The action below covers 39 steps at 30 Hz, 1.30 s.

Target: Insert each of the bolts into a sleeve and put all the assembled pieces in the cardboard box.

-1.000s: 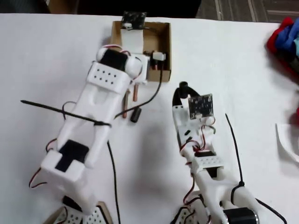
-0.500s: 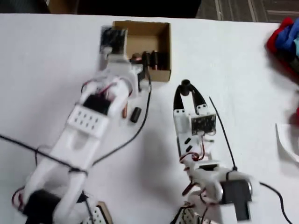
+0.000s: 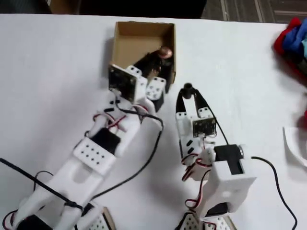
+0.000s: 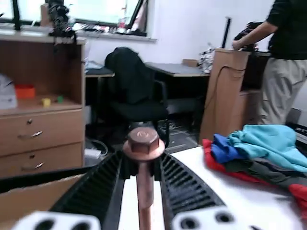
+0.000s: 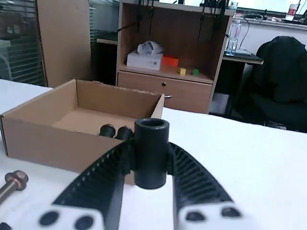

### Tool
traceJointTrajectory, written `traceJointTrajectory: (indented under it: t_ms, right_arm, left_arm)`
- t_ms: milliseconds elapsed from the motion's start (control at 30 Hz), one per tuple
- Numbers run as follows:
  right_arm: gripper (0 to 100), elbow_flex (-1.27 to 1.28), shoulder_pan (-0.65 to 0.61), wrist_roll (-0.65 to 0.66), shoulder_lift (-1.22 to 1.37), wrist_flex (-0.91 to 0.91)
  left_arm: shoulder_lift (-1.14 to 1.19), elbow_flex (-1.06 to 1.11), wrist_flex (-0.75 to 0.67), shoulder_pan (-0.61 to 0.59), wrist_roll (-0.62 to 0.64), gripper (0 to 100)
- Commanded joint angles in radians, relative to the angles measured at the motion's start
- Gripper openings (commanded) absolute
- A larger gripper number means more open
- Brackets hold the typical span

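My left gripper (image 4: 144, 167) is shut on a copper bolt (image 4: 143, 140), held head up between the black fingers. In the high view this bolt (image 3: 165, 51) stands over the near right corner of the cardboard box (image 3: 116, 45), with the left gripper (image 3: 160, 56) around it. My right gripper (image 5: 151, 163) is shut on an upright black sleeve (image 5: 151, 143), hole facing up. From above, the sleeve (image 3: 187, 88) and right gripper (image 3: 188, 92) sit just right of the box. Assembled dark pieces (image 5: 115, 131) lie inside the box (image 5: 57, 143). Another bolt (image 5: 12, 184) lies on the table beside it.
A heap of coloured clothes (image 3: 292, 38) lies at the table's far right edge, also in the left wrist view (image 4: 254, 148). A white object (image 3: 295, 146) sits at the right edge. Black cables trail from both arms across the white table.
The left arm swung back and turned its wrist from over the box; it now holds a bolt head up by the box's right corner. The right gripper stayed put with the sleeve.
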Motion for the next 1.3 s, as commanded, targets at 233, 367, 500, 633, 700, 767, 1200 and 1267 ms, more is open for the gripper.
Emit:
traceJointTrajectory:
  t_ms: [233,367,500,633,700,767,1200,1267]
  right_arm:
    - [1.9,0.011,-0.042,0.002,0.01,-0.156]
    - [1.9,0.011,-0.027,0.0,0.005,-0.157]
    - [1.9,0.011,-0.022,0.0,0.005,-0.16]
    - [1.9,0.026,-0.024,0.0,0.004,-0.196]
    - [1.9,0.028,-0.022,0.0,0.004,-0.199]
    - [1.9,0.028,-0.022,0.0,0.004,-0.199]
    - [1.9,0.031,-0.022,0.0,0.004,-0.199]
    - [1.9,0.031,-0.024,0.0,0.004,-0.2]
  left_arm:
    - [0.126,-0.005,-0.114,0.115,-0.011,2]
    - [0.169,-0.012,-0.117,0.129,-0.011,2]
    - [0.207,-0.031,-0.118,0.121,-0.011,2]
    - [0.229,-0.081,-0.118,0.121,-0.011,2]
    - [0.233,-0.102,-0.117,0.114,-0.011,2]
    - [0.233,-0.11,-0.117,0.098,-0.011,2]
    - [0.233,-0.11,-0.117,0.031,-0.006,2]
    - [0.235,-0.111,-0.117,0.034,-0.006,2]
